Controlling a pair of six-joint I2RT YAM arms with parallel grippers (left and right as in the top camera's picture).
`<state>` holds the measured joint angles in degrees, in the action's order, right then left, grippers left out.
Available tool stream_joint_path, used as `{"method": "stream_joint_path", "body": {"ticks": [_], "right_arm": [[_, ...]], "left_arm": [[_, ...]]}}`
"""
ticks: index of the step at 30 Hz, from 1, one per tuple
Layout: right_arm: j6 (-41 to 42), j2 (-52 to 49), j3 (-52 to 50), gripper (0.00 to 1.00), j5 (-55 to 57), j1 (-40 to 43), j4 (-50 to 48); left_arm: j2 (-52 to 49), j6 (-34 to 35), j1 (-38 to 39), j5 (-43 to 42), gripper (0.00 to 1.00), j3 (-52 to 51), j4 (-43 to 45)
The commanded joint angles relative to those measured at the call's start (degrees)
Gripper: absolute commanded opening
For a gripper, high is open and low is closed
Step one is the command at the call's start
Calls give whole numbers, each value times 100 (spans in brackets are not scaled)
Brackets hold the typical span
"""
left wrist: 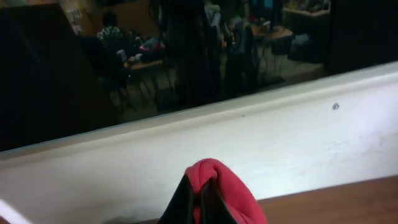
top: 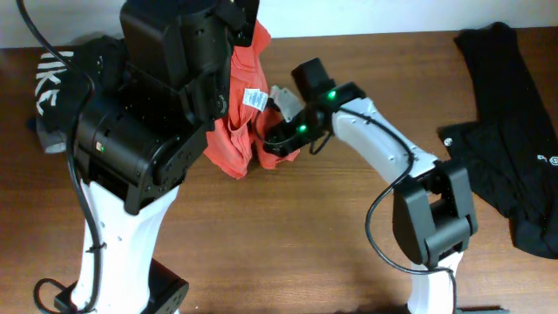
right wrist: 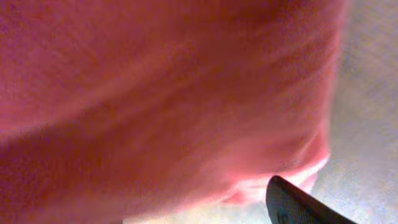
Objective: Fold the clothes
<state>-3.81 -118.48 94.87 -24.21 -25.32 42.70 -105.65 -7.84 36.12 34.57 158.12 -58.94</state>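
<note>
Two robot arms are seen over one brown wooden counter (top: 288, 235). One red-orange T-shirt (top: 231, 144) is held bunched up near the back of the counter, left of centre, between the two arms. One white neck tag (top: 253, 98) is shown on its upper part. The left arm (top: 148, 131) is raised close to the overhead camera, and the left jaws are pressed together on a fold of the red cloth. The right arm (top: 375, 144) is stretched to the shirt's lower edge; the right jaws are spread, with red cloth lying close against them. Two black garments are laid on the counter: one at the right edge (top: 506, 113), and one with white lettering at the left edge (top: 52, 78).
</note>
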Motion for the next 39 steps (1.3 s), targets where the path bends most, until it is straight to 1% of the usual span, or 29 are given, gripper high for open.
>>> {"method": "stream_joint_path", "body": {"ticks": [1, 4, 5, 6, 8, 9, 11, 15, 19, 21, 22, 27, 32, 35, 39], "right_arm": [[988, -2, -271, 75, 1172, -181, -540], [1211, -2, -332, 72, 1226, -205, -885], [1292, -2, -332, 64, 1228, -205, -975], [1340, -2, -332, 50, 1228, -203, -1040], [1381, 0, -328, 14, 1248, -186, -1108], [1384, 2, -319, 4, 1244, -162, -1099], [1403, 24, -291, 4, 1241, -70, -979], [1399, 251, -219, 4, 1215, 313, -387], [1263, 839, -216, 4, 973, 922, 302], [1128, 1237, -216, 4, 752, 1281, 625], [1014, 1637, -216, 4, 592, 1611, 918], [824, 2708, -216, 4, 511, 2350, 1615], [723, 3779, -216, 4, 514, 2909, 2190], [723, 4478, -216, 4, 514, 3230, 2479], [723, 5270, -216, 4, 527, 3550, 2804]], "left_arm": [[109, -90, -31, 83, 1, 17, -79], [109, -87, -31, 83, 1, 17, -197], [109, -87, -31, 83, 1, 17, -225], [109, -87, -31, 83, 1, 17, -247], [109, -90, -31, 85, 1, 17, -269], [109, -87, -31, 85, 1, 17, -284], [109, -90, -31, 87, 1, 17, -330], [109, -83, -31, 85, 1, 17, -564], [111, -39, -31, 101, 1, 17, -907], [116, 101, -31, 245, 1, 17, -1106], [118, 205, -31, 361, 1, 17, -1272], [181, 361, -31, 420, 1, 20, -1685], [448, 575, -28, 424, 1, 20, -2070], [782, 857, -28, 420, 1, 20, -2424], [1174, 1097, -28, 201, 1, 20, -2892]]}}
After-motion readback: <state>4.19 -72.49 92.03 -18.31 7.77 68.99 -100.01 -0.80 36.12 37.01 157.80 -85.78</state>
